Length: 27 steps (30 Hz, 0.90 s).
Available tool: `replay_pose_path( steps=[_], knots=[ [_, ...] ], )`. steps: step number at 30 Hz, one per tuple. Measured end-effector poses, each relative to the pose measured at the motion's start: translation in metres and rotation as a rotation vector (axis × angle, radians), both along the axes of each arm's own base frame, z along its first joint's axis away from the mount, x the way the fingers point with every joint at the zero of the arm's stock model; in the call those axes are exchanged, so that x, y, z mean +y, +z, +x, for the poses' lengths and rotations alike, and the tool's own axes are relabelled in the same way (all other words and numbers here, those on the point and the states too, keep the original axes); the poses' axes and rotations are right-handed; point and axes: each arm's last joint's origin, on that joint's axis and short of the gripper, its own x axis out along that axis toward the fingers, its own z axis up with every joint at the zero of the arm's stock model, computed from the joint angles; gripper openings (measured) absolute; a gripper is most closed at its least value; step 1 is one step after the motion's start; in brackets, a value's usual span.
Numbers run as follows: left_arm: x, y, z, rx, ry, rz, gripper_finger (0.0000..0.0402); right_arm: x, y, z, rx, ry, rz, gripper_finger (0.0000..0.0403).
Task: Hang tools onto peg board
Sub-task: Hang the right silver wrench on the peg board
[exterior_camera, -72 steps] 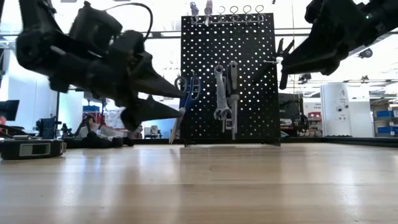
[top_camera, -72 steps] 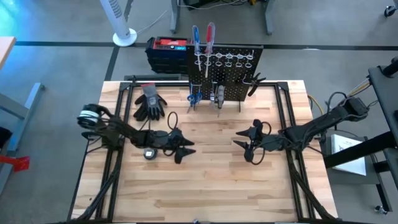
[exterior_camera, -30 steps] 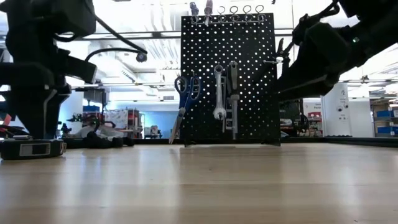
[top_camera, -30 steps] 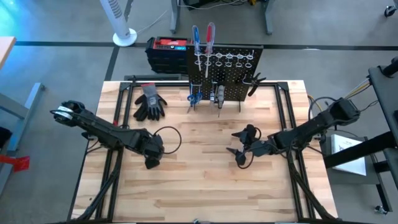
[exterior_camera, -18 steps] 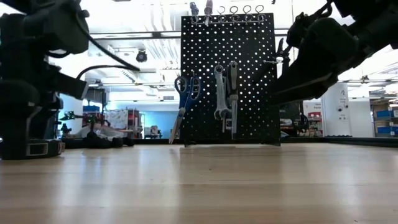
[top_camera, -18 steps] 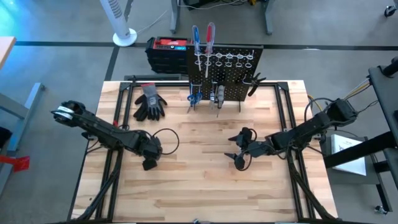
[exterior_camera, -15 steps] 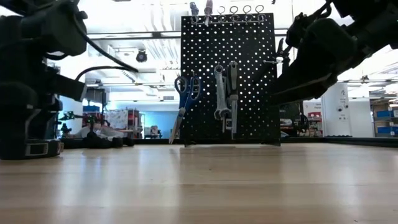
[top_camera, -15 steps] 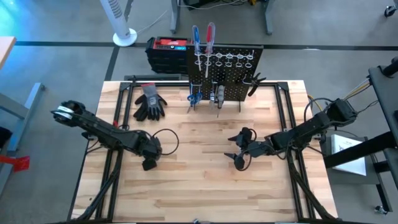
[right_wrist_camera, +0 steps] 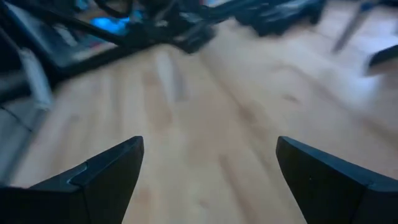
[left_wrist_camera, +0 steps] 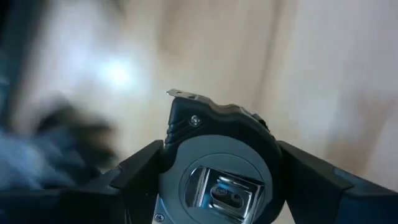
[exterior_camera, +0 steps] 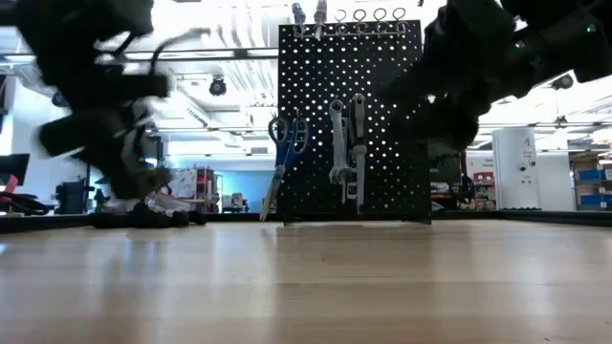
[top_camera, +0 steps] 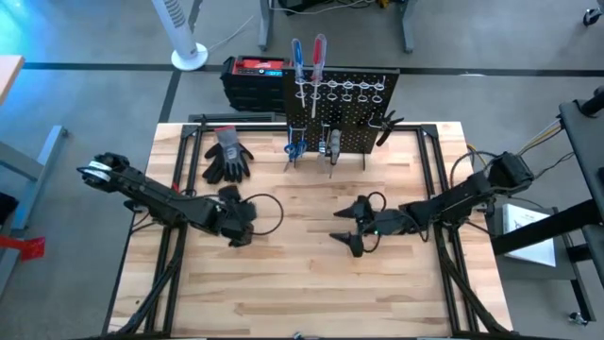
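Note:
The black peg board (top_camera: 342, 109) stands upright at the table's far middle and also shows in the low view (exterior_camera: 349, 124). It carries blue and red screwdrivers (top_camera: 307, 57), blue scissors (exterior_camera: 282, 153), silver wrenches (exterior_camera: 346, 148) and dark pliers (top_camera: 385, 125). My left gripper (top_camera: 238, 225) is at the table's left middle, shut on a grey-black tape measure (left_wrist_camera: 217, 168). My right gripper (top_camera: 345, 236) is open and empty over the table's middle, right of centre, and its fingers show wide apart in the right wrist view (right_wrist_camera: 208, 168). My left gripper pinches the tape measure's round case (left_wrist_camera: 177, 155) between its two fingers (left_wrist_camera: 140, 168), one on each side. The tape's metal end hook (left_wrist_camera: 180, 94) points away from the wrist. In the low view the blurred gripper (exterior_camera: 124, 158) is above the table top, and the tape measure is lifted clear.
Grey-black work gloves (top_camera: 227, 156) lie at the table's far left. A red-topped black box (top_camera: 253, 77) stands behind the peg board on the floor side. Bare wood (top_camera: 302, 283) fills the table's near half.
My left gripper was down on the tape measure at the table's left. It has risen with it, turned, and moved a little toward the table's right; the tape measure is lifted off the table. My right gripper has moved toward the table's left, still open.

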Motion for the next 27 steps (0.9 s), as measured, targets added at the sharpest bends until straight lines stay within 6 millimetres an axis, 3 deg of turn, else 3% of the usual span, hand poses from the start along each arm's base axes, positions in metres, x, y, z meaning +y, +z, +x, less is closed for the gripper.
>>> replay_pose_path(
  steps=[6, 11, 16, 20, 24, 27],
  knots=[
    [-0.012, 0.031, 0.048, -0.14, -0.144, 0.253, 0.0259, 0.003, -0.02, 0.021, -0.173, -0.102, 0.183, 0.036],
    [-0.032, 0.042, 0.095, -0.054, -0.323, 0.377, 0.0259, 0.005, -0.03, 0.049, -0.342, -0.132, 0.274, 0.036],
    [-0.056, 0.05, 0.135, 0.01, -0.451, 0.456, 0.0259, 0.009, -0.04, 0.075, -0.36, -0.15, 0.291, 0.036],
    [-0.067, 0.047, 0.153, 0.087, -0.51, 0.487, 0.0259, 0.011, -0.042, 0.084, -0.365, -0.149, 0.294, 0.0359],
    [-0.07, 0.044, 0.16, 0.114, -0.52, 0.491, 0.0259, 0.011, -0.038, 0.084, -0.374, -0.144, 0.295, 0.0358],
    [-0.07, 0.043, 0.159, 0.123, -0.523, 0.493, 0.0259, 0.011, -0.035, 0.083, -0.375, -0.144, 0.295, 0.0333]
  ],
)
